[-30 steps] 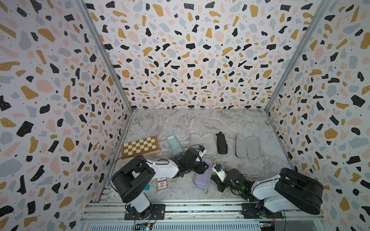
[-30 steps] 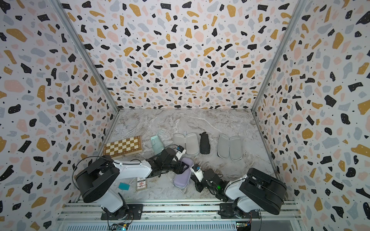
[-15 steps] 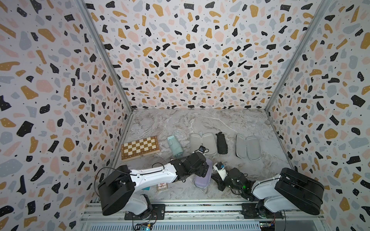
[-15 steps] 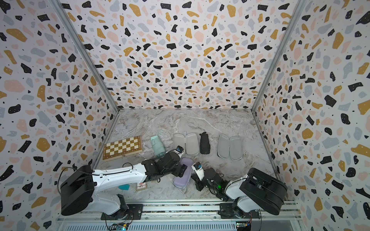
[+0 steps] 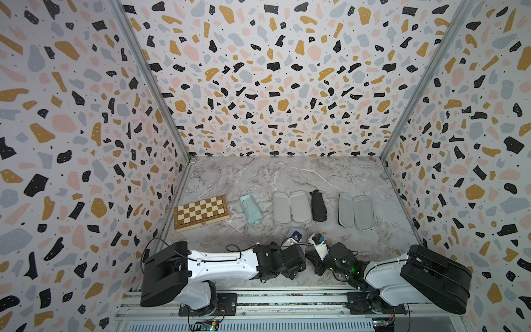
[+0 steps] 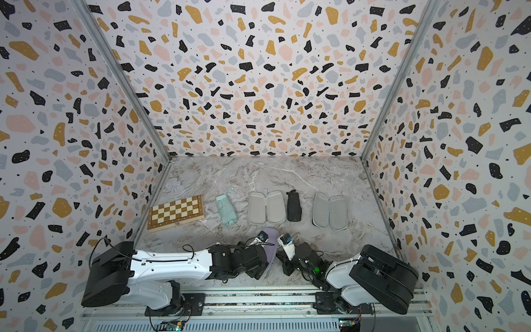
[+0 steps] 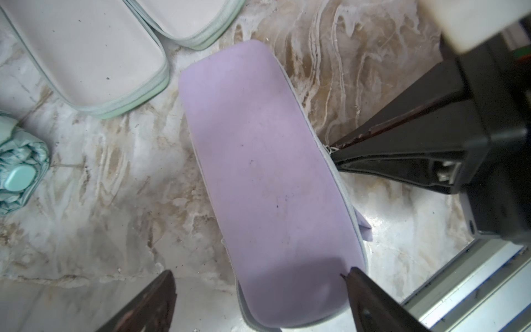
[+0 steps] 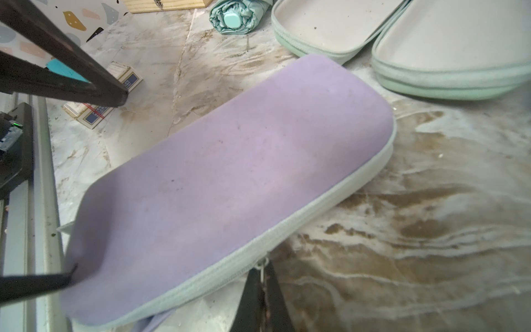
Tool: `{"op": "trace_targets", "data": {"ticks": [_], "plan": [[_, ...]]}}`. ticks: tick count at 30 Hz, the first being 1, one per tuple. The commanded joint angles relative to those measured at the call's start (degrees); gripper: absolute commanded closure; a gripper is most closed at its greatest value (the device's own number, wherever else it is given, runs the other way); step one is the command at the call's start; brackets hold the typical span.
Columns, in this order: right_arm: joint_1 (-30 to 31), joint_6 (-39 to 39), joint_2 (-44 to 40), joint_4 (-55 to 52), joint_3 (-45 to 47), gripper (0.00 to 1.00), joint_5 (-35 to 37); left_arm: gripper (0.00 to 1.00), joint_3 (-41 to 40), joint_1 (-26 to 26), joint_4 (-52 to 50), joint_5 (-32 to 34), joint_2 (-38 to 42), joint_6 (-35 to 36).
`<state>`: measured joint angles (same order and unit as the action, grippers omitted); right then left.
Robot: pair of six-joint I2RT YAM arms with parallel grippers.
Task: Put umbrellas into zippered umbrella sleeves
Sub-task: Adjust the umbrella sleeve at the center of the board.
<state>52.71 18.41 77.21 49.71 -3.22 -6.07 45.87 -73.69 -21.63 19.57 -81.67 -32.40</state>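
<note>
A closed lilac sleeve [image 5: 296,232] [image 7: 267,178] lies near the front edge between both arms. My left gripper [image 7: 258,274] is open, its fingers standing either side of the sleeve's near end, not clamping it. My right gripper [image 8: 263,268] is shut on the sleeve's zipper pull [image 8: 262,263] along its long side. A bit of lilac fabric [image 7: 365,230] pokes out below the zip. Further back lie a mint umbrella [image 5: 250,209], an open mint sleeve [image 5: 291,207], a black umbrella [image 5: 318,206] and another open grey-lined sleeve [image 5: 355,211].
A checkered chessboard box [image 5: 201,212] sits at the back left by the wall. A small card box [image 8: 100,109] lies near the front left. The metal rail [image 5: 258,299] runs along the front edge. Patterned walls close in three sides.
My left gripper's jaws have opened wide, and the left arm has risen a little and stretched out towards the sleeve's near end. The right gripper has stayed shut at the zip.
</note>
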Motion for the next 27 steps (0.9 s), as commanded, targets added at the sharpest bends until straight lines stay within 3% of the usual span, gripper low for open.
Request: {"op": "trace_targets", "data": {"ticks": [1, 5, 27], "plan": [[-0.29, 0.56, -0.66, 0.86, 0.68, 1.00, -0.21, 0.00, 1.85, -0.44, 0.69, -2.72, -2.27, 0.19], [-0.26, 0.40, -0.13, 1.02, 0.41, 1.00, -0.84, 0.01, 5.68, -1.71, -3.12, 1.21, -5.82, 0.31], [-0.28, 0.83, 0.05, 2.32, 1.25, 1.00, -1.16, 0.01, 7.04, -1.94, 0.66, 1.95, -10.45, 1.30]]}}
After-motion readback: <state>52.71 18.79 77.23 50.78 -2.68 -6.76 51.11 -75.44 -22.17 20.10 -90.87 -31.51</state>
